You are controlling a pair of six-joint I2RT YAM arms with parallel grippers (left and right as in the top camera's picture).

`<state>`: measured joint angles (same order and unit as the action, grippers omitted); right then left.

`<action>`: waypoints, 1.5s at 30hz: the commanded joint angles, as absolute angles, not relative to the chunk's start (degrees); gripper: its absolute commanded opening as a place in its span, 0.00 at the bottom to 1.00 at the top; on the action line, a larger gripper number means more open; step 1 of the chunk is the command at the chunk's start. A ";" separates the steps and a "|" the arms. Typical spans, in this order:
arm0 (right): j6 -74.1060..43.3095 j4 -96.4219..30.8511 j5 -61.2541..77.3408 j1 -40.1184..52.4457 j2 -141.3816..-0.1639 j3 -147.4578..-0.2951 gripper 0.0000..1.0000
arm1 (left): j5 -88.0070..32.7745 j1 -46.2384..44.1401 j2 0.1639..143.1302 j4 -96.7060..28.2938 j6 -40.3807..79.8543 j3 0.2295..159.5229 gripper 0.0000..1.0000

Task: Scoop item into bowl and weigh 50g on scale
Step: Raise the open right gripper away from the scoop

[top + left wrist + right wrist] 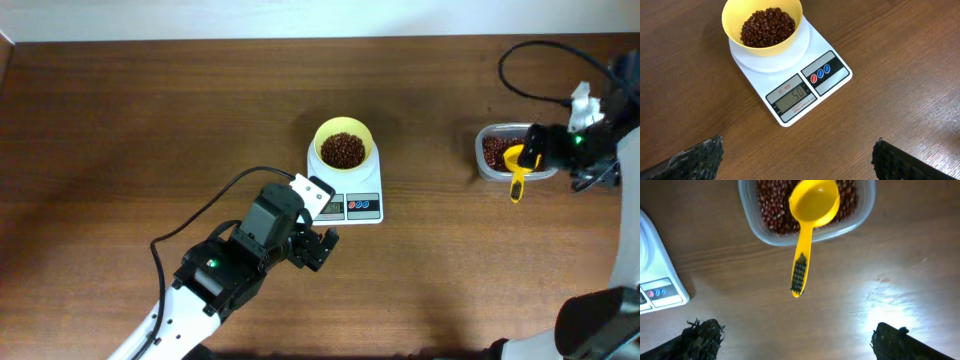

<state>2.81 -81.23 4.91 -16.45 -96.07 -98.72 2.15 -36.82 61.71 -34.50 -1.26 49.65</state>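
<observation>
While the bowl (731, 25) of beans (767, 27) is sitting on the scale (836, 80), its display (792, 98) seemingly showing the target, both tools are hanging wide and empty, the left tool (797, 165) before the scale, the right tool (795, 342) near the scoop (812, 202) resting in the tub (866, 200). A careless left sweep would risk jolting the scale, spilling beans.

Display reading: the grey display (796, 96) on the scale (805, 85) shows "50".
Print above display: one short line (785, 88), reading "SF-400".
Buttons: red and blue buttons (820, 73) carry small white marks, illegible.
Overhead view: scale markings too small to read.
</observation>
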 commanded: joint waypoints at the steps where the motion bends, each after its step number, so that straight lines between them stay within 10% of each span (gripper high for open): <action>1: 6.96 -83.00 4.47 -16.19 -96.03 -104.64 0.99 | 2.57 -36.58 61.06 -34.44 -0.69 49.36 0.99; 45: 9.45 -86.56 4.21 -16.19 -96.07 -109.73 0.99 | 2.59 -36.58 61.06 -34.61 -0.69 49.36 0.99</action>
